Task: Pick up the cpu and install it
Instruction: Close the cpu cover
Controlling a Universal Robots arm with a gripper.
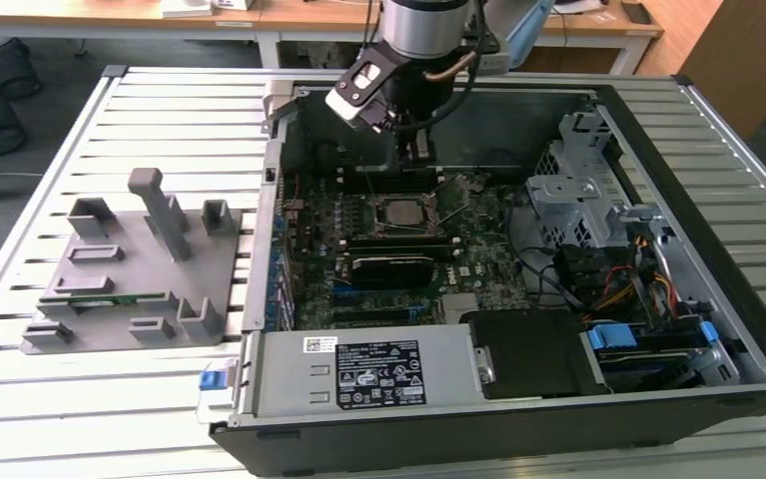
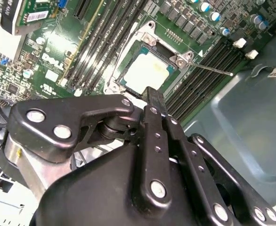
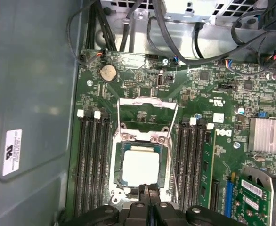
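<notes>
Silvery-topped cpu [image 3: 140, 167] lies flat inside mobo socket [image 3: 117, 155], w/ load plate [image 3: 147, 109] flipped open on far side from your claw [image 3: 148, 188]. Claw tips pressed together, nothing pinched, held above the board, a bit short of cpu; not touching it. Cpu lies straight ahead of tips. Chip is square, so no long axis; edges run parallel to RAM slots [image 3: 91, 165]. Pale plate, thin darker rim, looks level and prob seated.

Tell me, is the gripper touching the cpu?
Apart. In the exterior view the gripper hangs clear of the cpu, with board showing between them.
</notes>
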